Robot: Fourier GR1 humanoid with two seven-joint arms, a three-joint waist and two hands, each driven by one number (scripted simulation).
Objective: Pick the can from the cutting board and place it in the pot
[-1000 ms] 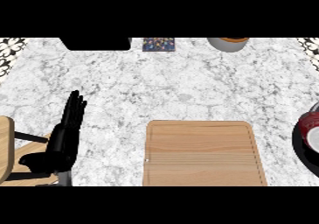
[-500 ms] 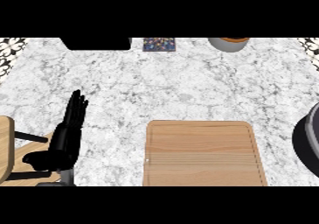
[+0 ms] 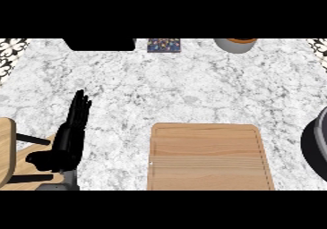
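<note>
The wooden cutting board (image 3: pixel 205 156) lies on the marble counter at the lower middle, and its top is bare. No can shows anywhere in the head view. The dark pot (image 3: pixel 320 144) is cut off by the right edge, so only part of its rim and wall is visible. My left hand (image 3: pixel 68 138) rests at the lower left, open with straight fingers pointing up the counter, well left of the board. My right hand does not appear.
A wooden piece with black bars (image 3: pixel 6 152) sits at the left edge beside my left hand. Along the back edge are a black object (image 3: pixel 99 44), a small patterned item (image 3: pixel 164 44) and a grey bowl with orange inside (image 3: pixel 235 44).
A second ago a red-rimmed, pale shape showed at the pot by the right edge; now only the dark pot shows there. The left hand has stayed where it was.
</note>
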